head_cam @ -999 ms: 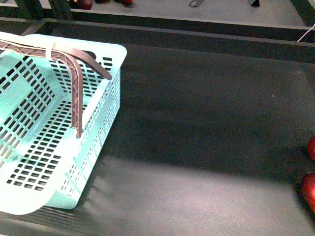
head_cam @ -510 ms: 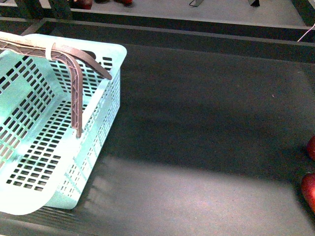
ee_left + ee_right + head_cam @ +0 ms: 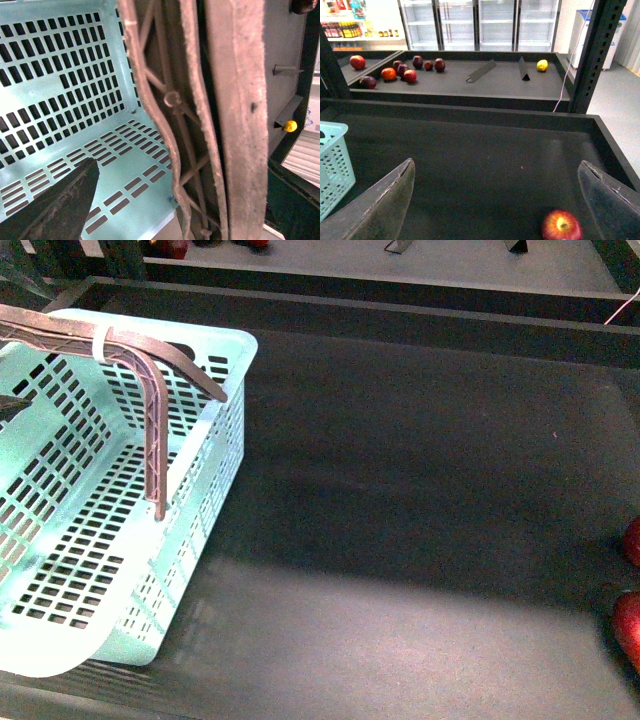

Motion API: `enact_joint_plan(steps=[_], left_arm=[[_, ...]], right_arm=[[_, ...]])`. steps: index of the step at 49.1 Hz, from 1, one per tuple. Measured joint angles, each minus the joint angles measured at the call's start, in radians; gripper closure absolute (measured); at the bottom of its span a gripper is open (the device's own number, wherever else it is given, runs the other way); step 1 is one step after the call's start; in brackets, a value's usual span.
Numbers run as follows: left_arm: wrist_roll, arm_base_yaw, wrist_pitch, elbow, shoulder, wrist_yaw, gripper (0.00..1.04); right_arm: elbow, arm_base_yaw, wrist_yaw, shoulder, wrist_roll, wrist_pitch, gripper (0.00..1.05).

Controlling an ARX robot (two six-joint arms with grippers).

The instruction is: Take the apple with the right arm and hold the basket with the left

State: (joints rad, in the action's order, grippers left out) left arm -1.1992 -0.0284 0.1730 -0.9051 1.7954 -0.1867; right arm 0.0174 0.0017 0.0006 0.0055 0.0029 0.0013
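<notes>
the bench [image 3: 420, 470] in front of me is a dark, matte, flat surface. a raised dark lip [image 3: 400, 310] runs along its far edge at 12 o'clock. a paler band of light crosses the surface nearer to me, toward 6 o'clock. a pale turquoise slotted basket [image 3: 228, 430] stands on the bench at 9 o'clock, one corner close to the near edge. cut by the frame at 3 to 4 o'clock lie the far red fruit [image 3: 634, 540] and the near red fruit [image 3: 628, 625], near each other and well apart from the basket. my right wrist view shows an apple [image 3: 561, 225], red with a yellowish stem hollow, resting on bare bench.
</notes>
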Motion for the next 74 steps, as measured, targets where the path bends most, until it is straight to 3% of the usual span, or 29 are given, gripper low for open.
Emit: enact_joint_plan(steps=[13,23,36,57,74], left_arm=[[0.001,0.000,-0.021,-0.036,0.033,0.005,0.09],[-0.002,0.008,-0.039,-0.046,0.043,0.023,0.48],[-0.035,0.019,-0.052,-0.047,0.018,0.024,0.85],[0.035,0.068,-0.117,-0.004,-0.117,-0.014,0.87],[0.088,0.295,-0.179,-0.010,-0.294,-0.033,0.87]], right_arm=[[0.000,0.000,0.000,0.000,0.000,0.000,0.09],[0.000,0.000,0.000,0.000,0.000,0.000,0.09],[0.000,0.000,0.000,0.000,0.000,0.000,0.09],[0.000,0.000,0.000,0.000,0.000,0.000,0.09],[0.000,0.000,0.000,0.000,0.000,0.000,0.09]])
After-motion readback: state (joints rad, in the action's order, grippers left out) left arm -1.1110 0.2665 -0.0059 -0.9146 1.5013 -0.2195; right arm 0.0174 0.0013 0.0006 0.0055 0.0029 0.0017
